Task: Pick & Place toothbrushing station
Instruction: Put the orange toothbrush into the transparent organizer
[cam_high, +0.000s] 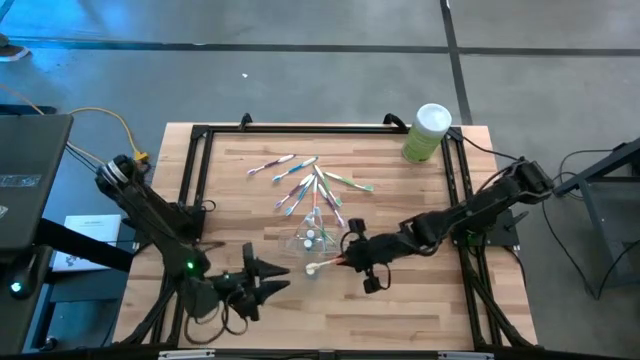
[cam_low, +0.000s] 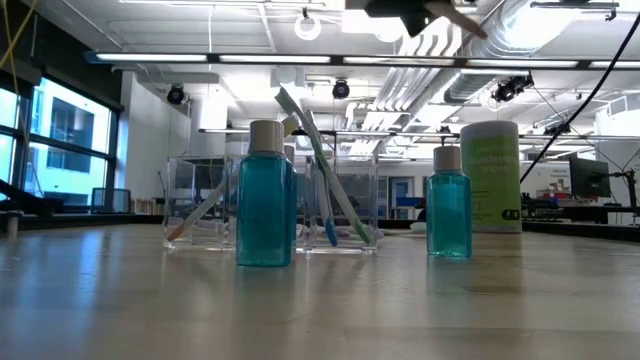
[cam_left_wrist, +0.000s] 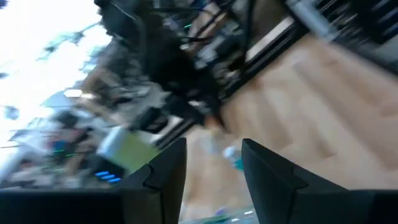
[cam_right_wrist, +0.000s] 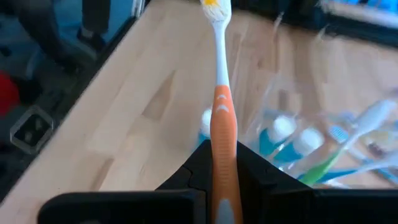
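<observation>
Right gripper (cam_right_wrist: 214, 163) clamps orange toothbrush (cam_right_wrist: 221, 93); handle end hidden between fingers.

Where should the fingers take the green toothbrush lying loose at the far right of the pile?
Grip the green toothbrush at mid-handle, coming straight down from above with the fingers across its width. It lies flat on the table, and its right end sticks out clear of the other brushes, leaving room on both sides.
</observation>
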